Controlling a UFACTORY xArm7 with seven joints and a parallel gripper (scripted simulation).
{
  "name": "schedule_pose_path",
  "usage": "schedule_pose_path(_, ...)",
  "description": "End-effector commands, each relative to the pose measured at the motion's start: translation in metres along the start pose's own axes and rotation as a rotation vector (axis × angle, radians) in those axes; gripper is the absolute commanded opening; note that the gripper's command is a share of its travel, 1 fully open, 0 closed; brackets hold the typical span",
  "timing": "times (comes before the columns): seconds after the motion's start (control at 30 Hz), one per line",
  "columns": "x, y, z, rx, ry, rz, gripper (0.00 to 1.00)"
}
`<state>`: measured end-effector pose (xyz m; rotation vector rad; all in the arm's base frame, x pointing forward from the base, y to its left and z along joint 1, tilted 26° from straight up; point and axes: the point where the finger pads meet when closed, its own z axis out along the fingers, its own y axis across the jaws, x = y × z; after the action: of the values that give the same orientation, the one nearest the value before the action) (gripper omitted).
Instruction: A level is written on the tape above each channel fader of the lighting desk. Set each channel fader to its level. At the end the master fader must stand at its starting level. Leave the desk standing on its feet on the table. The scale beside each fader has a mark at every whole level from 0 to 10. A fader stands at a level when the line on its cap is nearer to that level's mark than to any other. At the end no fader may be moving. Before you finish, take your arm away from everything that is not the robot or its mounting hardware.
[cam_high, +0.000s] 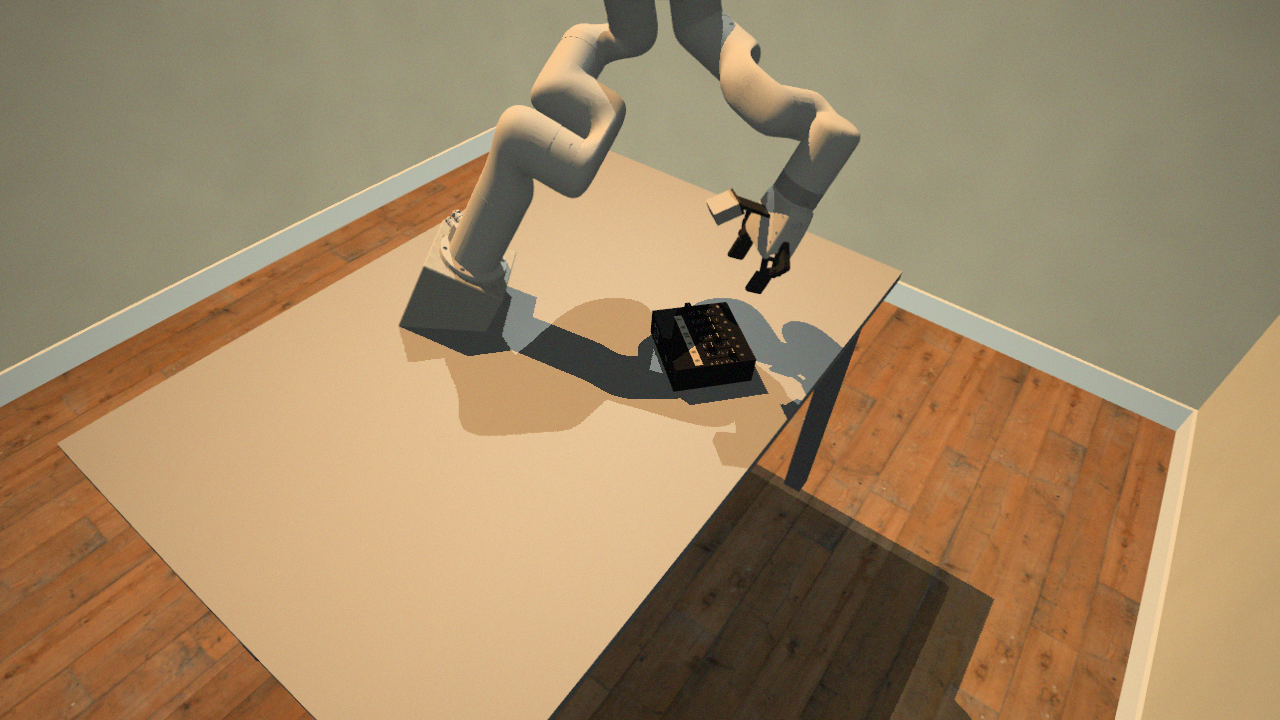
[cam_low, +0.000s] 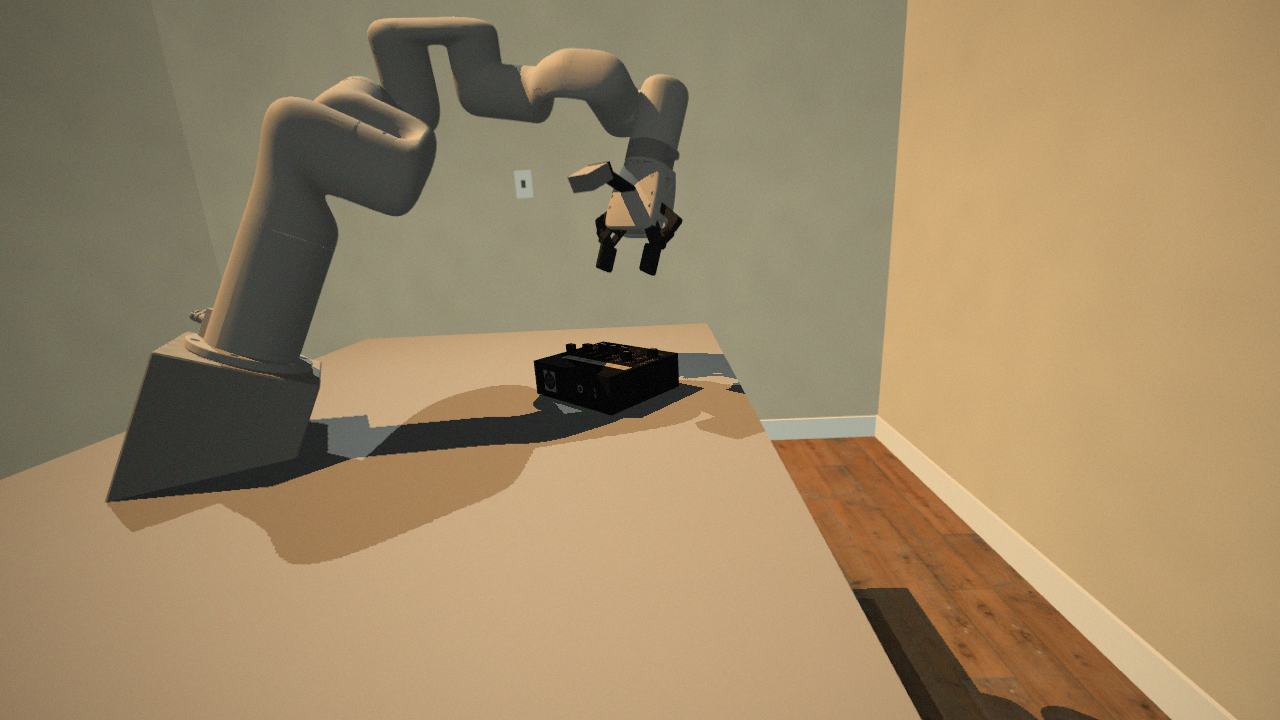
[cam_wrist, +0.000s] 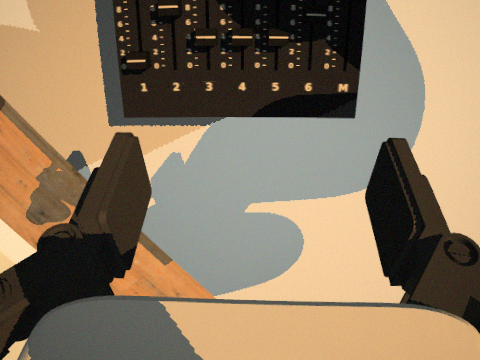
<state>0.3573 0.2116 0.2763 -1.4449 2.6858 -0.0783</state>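
The black lighting desk (cam_high: 713, 377) (cam_low: 572, 383) (cam_wrist: 190, 106) stands on the table. In the wrist view, the cap of fader 1 (cam_wrist: 136, 61) is low, around 1. The cap of fader 2 (cam_wrist: 168, 9) is near 8. Fader 3 (cam_wrist: 205, 38), fader 4 (cam_wrist: 242, 38) and fader 5 (cam_wrist: 278, 38) are near 4. The shaded fader 6 (cam_wrist: 316, 15) is near 7. The master's cap is out of the wrist view. The tape (cam_high: 687, 340) is a pale strip, its numbers unreadable. My gripper (cam_high: 750, 266) (cam_low: 628, 262) (cam_wrist: 258, 164) is open and empty, above and beyond the desk, touching nothing.
The table (cam_high: 358, 537) (cam_low: 447, 626) carries the arm's base (cam_high: 454, 302) (cam_low: 214, 420) to the left of the desk. A table edge runs near the desk, with wooden floor (cam_high: 1029, 447) (cam_low: 966, 555) (cam_wrist: 20, 185) beyond it. Arm shadows fall across the desk and table.
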Motion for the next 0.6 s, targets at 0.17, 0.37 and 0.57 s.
schedule_pose_path(0.17, 0.001, -0.001, -0.002, 0.003, -0.012, -0.017, 1.0)
schedule_pose_path(0.37, 0.02, -0.004, -0.002, 0.037, -0.146, -0.266, 1.0)
schedule_pose_path(0.57, 0.048, -0.007, 0.006, 0.103, -0.265, -0.512, 1.0)
